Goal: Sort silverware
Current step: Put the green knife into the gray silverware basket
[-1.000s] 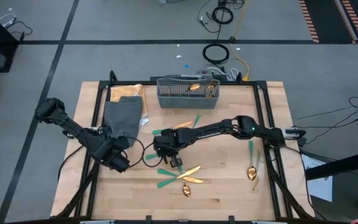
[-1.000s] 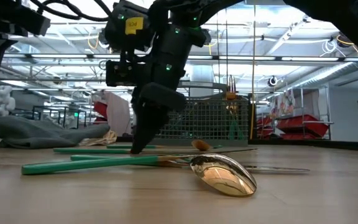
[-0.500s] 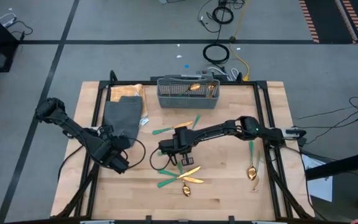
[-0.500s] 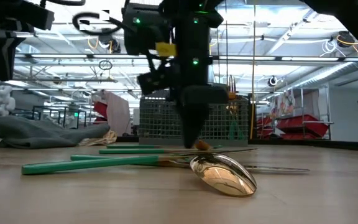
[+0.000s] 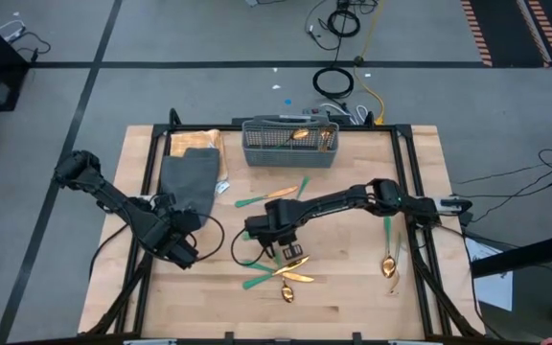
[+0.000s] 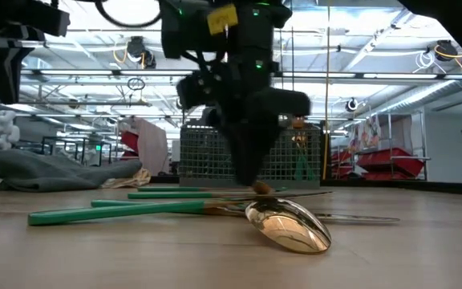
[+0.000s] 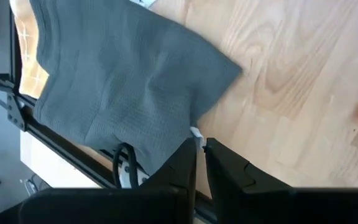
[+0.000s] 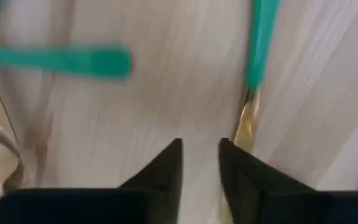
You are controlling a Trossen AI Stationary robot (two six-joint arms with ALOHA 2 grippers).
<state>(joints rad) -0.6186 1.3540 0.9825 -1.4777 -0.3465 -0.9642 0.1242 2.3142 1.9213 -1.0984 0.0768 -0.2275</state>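
Note:
Green-handled, gold-headed silverware lies loose mid-table: a crossed cluster [image 5: 286, 273], two pieces [image 5: 262, 199] farther back, two by the right edge [image 5: 388, 251]. The low view shows a gold spoon bowl [image 6: 289, 225] and long green handles [image 6: 111, 210] flat on the wood. More pieces sit in the grey mesh basket [image 5: 289, 142]. My right gripper [image 5: 284, 253] [image 6: 251, 181] points down, narrowly open [image 8: 201, 149], over bare wood between two green handles [image 8: 61, 61] [image 8: 263, 43]. My left gripper [image 5: 182, 251] is slightly open near the grey cloth [image 7: 123, 93].
The folded grey cloth [image 5: 190, 180] lies on the table's left part, over a tan sheet [image 5: 199, 142]. The basket stands at the far edge. Black frame rails [image 5: 420, 249] run along both table sides. Bare wood [image 5: 353, 297] shows toward the near right.
My right gripper has moved toward the table's right, over the utensil cluster, and has turned about its own axis. One green-handled piece has shifted toward the right; the other silverware has stayed where it was.

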